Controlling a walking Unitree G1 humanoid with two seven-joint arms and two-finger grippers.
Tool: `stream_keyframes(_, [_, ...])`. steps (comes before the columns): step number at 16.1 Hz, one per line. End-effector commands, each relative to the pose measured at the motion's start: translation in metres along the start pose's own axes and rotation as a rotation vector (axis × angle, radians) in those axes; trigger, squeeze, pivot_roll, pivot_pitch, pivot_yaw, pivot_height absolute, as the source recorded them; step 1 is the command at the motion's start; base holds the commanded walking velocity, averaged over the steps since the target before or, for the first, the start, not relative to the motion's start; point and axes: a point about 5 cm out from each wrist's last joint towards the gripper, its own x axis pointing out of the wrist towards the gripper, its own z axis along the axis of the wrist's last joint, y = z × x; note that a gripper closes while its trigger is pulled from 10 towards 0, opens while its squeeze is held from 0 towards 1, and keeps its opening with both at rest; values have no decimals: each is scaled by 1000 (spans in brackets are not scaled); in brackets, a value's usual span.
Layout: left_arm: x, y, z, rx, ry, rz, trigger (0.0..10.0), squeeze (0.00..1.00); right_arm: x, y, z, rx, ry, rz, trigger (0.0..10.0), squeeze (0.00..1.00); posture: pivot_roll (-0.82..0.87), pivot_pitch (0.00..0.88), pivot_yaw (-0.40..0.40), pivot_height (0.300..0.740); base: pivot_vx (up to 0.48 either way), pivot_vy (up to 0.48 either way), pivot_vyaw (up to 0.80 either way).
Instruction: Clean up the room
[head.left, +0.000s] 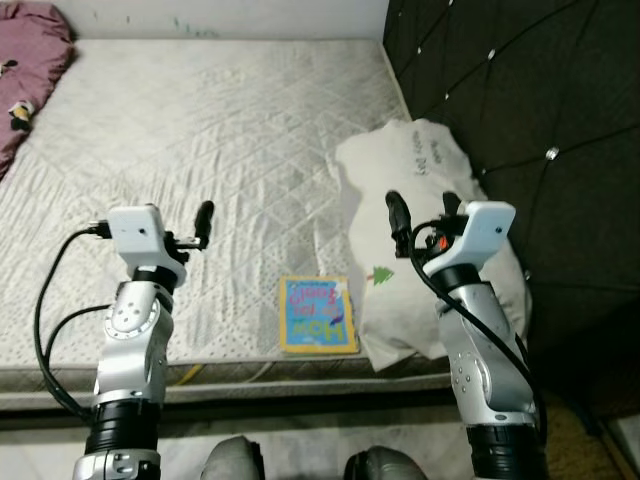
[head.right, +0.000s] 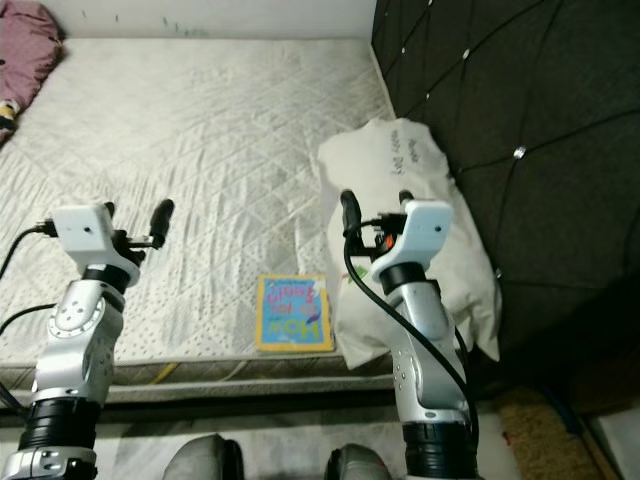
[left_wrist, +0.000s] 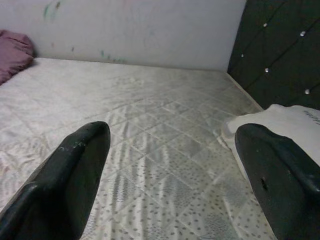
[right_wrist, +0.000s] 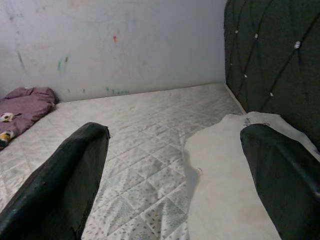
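From the head views we note a colourful book (head.left: 318, 314) at the mattress (head.left: 200, 150) edge beside a white pillow (head.left: 420, 200); wrist views show left gripper (left_wrist: 172, 170) and right gripper (right_wrist: 175, 175) fingers spread apart, holding nothing.

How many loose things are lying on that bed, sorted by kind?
Books: 1, the colourful book near the bed's front edge.
Pillows: 1, the white pillow against the dark headboard.
Blankets: 1, the purple blanket bunched at the far left corner.
Total: 3.
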Motion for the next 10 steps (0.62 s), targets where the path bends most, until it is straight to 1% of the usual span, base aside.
stream_keyframes(1, [-6, 6, -6, 10, 23, 28, 10000, 0, -2, -3, -4, 27, 17, -28, 10000, 0, -11, 6, -23, 740, 0, 0, 0])
stream_keyframes(2, [-6, 10, -4, -1, 19, 55, 10000, 0, 1, 3, 0, 25, 6, -2, 10000, 0, -18, 8, -19, 740, 0, 0, 0])
stream_keyframes(3, [-3, 11, 1, -1, 13, 53, 10000, 0, 3, 5, 5, 7, -6, 19, 10000, 0, -24, 18, -18, 740, 0, 0, 0])
stream_keyframes(4, [1, 10, 2, 1, 10, 42, 10000, 0, 5, 2, 5, -7, -7, 15, 10000, 0, -29, 46, -14, 740, 0, 0, 0])
stream_keyframes(5, [3, 10, -2, 20, 23, 23, 10000, 0, 0, -15, -2, -8, 9, -72, 10000, 0, -35, 33, -2, 740, 0, 0, 0])
stream_keyframes(6, [0, 11, -4, 15, 28, 19, 10000, 0, -6, -21, -3, 7, 10, -113, 10000, 0, -46, 15, 16, 740, 0, 0, 0])
stream_keyframes(7, [0, 9, -4, 12, 37, 11, 10000, 0, -9, -21, -3, 1, 7, -117, 10000, 0, -48, 19, 26, 740, 0, 0, 0])
stream_keyframes(8, [3, 6, -5, 15, 49, -8, 10000, 0, -10, -21, -4, -1, 9, -121, 10000, 0, -48, 20, 29, 740, 0, 0, 0])
stream_keyframes(10, [7, 4, -4, 19, 49, -15, 10000, 0, -11, -22, -8, -6, 17, -135, 10000, 0, -49, 25, 35, 740, 0, 0, 0])
